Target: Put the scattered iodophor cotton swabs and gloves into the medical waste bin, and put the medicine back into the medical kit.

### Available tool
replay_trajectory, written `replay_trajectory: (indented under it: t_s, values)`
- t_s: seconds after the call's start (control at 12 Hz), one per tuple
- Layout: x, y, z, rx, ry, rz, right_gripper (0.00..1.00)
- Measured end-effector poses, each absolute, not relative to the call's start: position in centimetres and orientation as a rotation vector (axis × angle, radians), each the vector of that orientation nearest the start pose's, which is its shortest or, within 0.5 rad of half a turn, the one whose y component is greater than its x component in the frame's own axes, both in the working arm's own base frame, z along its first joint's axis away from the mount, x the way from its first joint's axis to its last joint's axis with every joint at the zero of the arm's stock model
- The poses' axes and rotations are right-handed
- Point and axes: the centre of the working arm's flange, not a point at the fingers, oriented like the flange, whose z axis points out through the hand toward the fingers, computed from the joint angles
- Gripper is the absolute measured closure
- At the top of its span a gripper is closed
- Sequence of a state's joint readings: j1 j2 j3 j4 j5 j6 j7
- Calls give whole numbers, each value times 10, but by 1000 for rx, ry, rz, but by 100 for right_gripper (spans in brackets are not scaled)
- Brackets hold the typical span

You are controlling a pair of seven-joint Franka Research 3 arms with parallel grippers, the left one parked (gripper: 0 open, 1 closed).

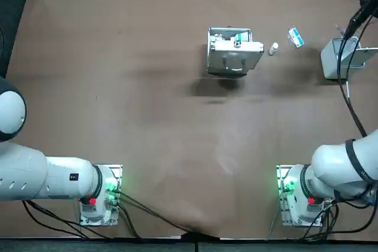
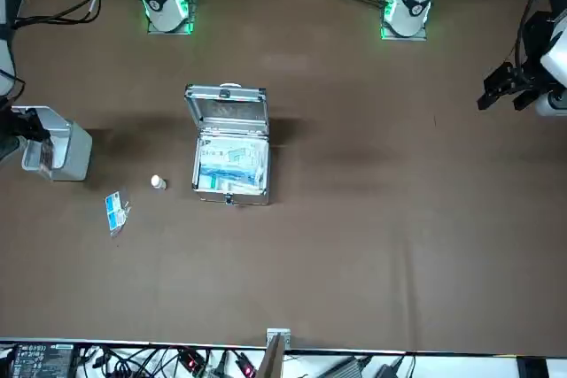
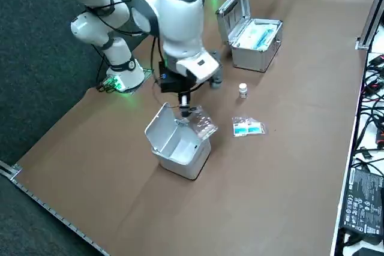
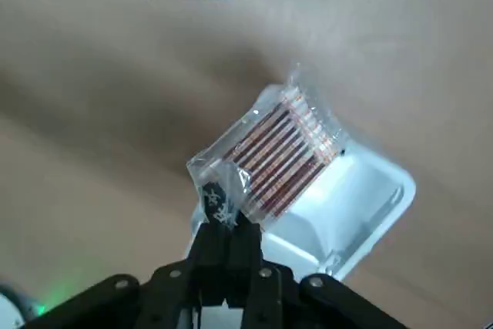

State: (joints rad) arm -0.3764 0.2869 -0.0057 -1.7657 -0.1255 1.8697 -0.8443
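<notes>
— As the swab packet (image 4: 281, 156) hangs from the right gripper (image 4: 225, 217), how does it look?

— Clear crinkled film holding a row of thin red-brown sticks laid side by side. They sit too close together to count. The fingers are pressed together on one corner of the film. The packet is tilted and sits over the mouth of the open medical waste bin (image 4: 370, 198). Whether it touches the rim cannot be told.

— Count of items?

— One swab packet. One blue-and-white packet (image 3: 247, 128) lies flat on the table (image 3: 288, 166), near the bin. One small white bottle (image 3: 242, 90) stands upright between that packet and the medical kit (image 3: 249, 58). One kit, one bin.

— Where do the views differ?

— Only the wrist view shows the pinch and the sticks. The right side view shows the gripper above the bin, with the bin lid (image 3: 157, 129) tipped back. In the top view the swab packet cannot be made out. The front and right side views look into the kit, where the kit lid (image 2: 226, 111) stands upright and blue-and-white packs lie inside.
</notes>
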Motion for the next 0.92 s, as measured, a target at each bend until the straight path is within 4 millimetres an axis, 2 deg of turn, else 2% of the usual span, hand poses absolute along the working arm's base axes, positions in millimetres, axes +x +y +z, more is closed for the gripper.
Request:
replay_trajectory:
  t_s: [0.17, 0.42, 0.5, 0.58, 0.67, 0.92]
  values:
    - [554, -255, 383, -2985, -760, 386, 99]
    - [542, -270, 376, -2951, -728, 439, 98]
    - [541, -272, 372, -2947, -728, 453, 93]
    - [541, -274, 369, -2945, -737, 467, 82]
    - [542, -273, 366, -2943, -753, 475, 58]
    - [555, -264, 377, -2955, -785, 435, 23]
